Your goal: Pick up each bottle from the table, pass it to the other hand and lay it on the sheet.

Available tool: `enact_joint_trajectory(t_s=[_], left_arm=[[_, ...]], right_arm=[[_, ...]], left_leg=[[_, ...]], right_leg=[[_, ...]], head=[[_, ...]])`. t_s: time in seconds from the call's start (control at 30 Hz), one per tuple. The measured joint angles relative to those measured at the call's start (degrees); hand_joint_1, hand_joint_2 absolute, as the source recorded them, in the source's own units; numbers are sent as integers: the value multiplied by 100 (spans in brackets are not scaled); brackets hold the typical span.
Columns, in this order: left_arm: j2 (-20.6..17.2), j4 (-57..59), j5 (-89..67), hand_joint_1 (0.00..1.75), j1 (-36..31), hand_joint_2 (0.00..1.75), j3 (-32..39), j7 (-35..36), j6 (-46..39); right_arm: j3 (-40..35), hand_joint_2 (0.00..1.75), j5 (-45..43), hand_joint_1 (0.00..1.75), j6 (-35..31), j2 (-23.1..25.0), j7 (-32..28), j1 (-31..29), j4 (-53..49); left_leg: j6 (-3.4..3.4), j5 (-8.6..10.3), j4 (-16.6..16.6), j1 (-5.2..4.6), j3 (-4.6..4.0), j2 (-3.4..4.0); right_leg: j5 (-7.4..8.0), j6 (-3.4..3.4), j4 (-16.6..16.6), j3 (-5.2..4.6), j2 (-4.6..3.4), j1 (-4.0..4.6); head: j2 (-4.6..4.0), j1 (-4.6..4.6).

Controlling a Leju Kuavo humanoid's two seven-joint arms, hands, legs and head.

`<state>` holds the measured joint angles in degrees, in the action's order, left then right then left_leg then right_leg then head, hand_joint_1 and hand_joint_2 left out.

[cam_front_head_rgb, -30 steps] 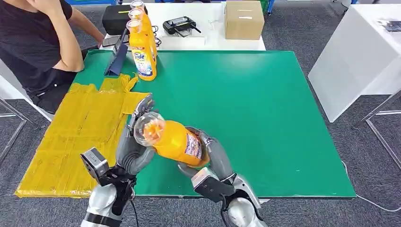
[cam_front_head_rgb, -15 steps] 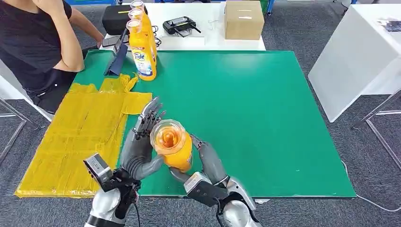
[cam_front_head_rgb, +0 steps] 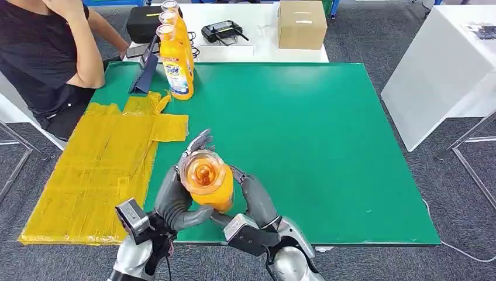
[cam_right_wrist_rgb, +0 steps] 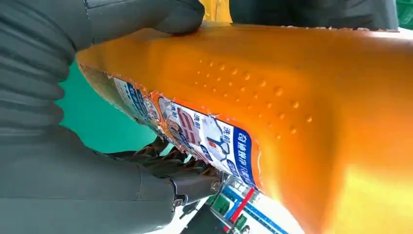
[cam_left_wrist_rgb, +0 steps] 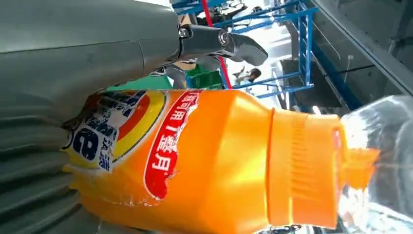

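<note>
Above the green worktop's [cam_front_head_rgb: 327, 146] near edge, the left robot hand [cam_front_head_rgb: 175, 196] is open at the one orange bottle the right robot hand [cam_front_head_rgb: 254, 199] clasps mid-handover, while the yellow sheet [cam_front_head_rgb: 99, 164] lies bare and other bottles [cam_front_head_rgb: 175, 52] wait at the far corner.

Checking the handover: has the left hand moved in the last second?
Yes. The left hand has shifted right, away from the yellow sheet, and now is open at the held bottle opposite the right hand.
</note>
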<state>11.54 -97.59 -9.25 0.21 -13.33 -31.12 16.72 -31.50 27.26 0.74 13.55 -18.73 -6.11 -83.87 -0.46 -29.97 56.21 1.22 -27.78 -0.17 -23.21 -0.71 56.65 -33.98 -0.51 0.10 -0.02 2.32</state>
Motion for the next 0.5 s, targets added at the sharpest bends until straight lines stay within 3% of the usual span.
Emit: enact_joint_trajectory(t_s=[0.5], left_arm=[[-146,59,-503,0,61,175,-133,-92,-120]], right_arm=[[-4,175,-48,175,-2,-20,-9,-6,-44]], left_leg=[[0,0,0,0,2,1]], right_leg=[[0,0,0,0,0,0]], head=[[0,0]])
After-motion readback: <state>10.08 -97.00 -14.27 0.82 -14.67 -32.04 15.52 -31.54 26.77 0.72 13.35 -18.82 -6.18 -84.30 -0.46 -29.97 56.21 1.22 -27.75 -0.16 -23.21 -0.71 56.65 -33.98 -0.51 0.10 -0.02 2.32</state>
